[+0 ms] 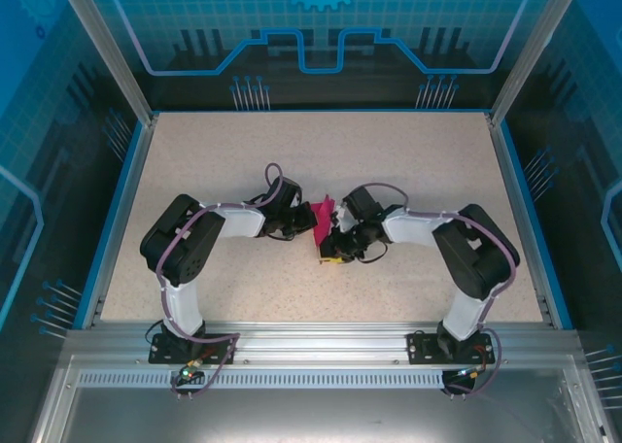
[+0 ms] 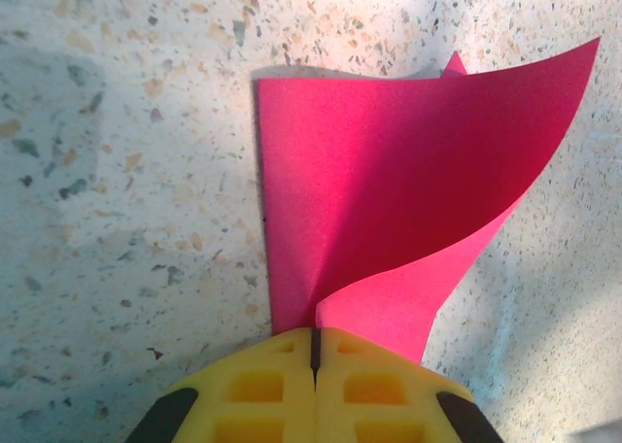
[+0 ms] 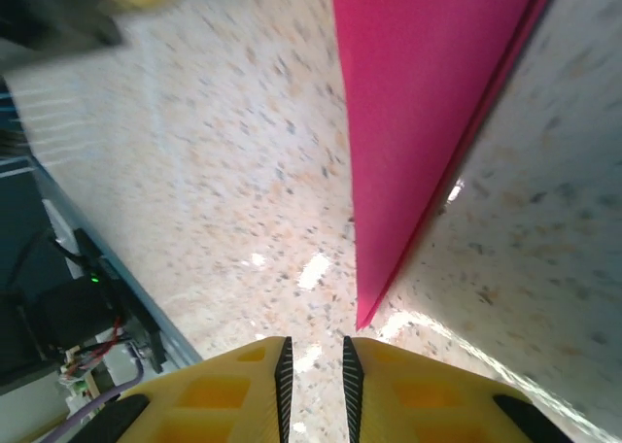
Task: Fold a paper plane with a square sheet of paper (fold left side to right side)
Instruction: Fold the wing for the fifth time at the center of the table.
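**Fold in progress.** At mid-table on the speckled beige tabletop (image 1: pixel 224 161), the thin magenta-pink square sheet of paper (image 2: pixel 389 181) stood curled upward between the arms. The left gripper (image 2: pixel 314 344) was pinched tight on the sheet's left side. The right gripper (image 3: pixel 313 365), jaws a narrow slit apart and empty, sat just short of a sheet corner. Judged best practice was to carry the held side rightward, align the edges, then press the crease flat.

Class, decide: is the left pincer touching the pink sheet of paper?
Touching. The left wrist view shows the left pincer shut, with a corner of the pink sheet of paper pinched between its jaws.
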`<state>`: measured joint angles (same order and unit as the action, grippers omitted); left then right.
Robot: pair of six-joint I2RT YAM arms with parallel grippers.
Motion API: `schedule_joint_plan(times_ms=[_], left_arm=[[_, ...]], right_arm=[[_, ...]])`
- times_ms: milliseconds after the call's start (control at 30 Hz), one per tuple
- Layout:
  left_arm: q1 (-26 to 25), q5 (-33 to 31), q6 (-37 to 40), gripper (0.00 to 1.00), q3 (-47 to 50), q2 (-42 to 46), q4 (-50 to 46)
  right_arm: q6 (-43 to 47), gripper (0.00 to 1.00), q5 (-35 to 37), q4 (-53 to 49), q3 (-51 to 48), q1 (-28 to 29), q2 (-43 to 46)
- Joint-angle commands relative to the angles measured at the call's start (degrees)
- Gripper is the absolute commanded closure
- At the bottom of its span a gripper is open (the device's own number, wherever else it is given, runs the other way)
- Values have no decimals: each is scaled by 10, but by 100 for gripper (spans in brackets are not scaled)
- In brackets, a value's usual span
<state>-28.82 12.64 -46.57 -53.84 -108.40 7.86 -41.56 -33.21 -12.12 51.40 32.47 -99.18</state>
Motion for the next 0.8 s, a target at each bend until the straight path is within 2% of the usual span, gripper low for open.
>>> schedule_joint_plan(times_ms=[0, 100, 233, 400, 767], left_arm=[[16, -75, 15, 100, 26, -25, -95], [17, -74, 14, 100, 26, -25, -94], [16, -76, 13, 100, 31, -21, -94], [16, -80, 14, 100, 34, -16, -97], [16, -80, 15, 100, 32, -21, -98]], right_arm=[[36, 77, -3, -33, 39, -58, 34], [35, 78, 10, -20, 78, -78, 7], [22, 78, 37, -7, 138, -78, -54], [2, 78, 39, 16, 184, -76, -119], [11, 78, 26, 5, 220, -64, -182]])
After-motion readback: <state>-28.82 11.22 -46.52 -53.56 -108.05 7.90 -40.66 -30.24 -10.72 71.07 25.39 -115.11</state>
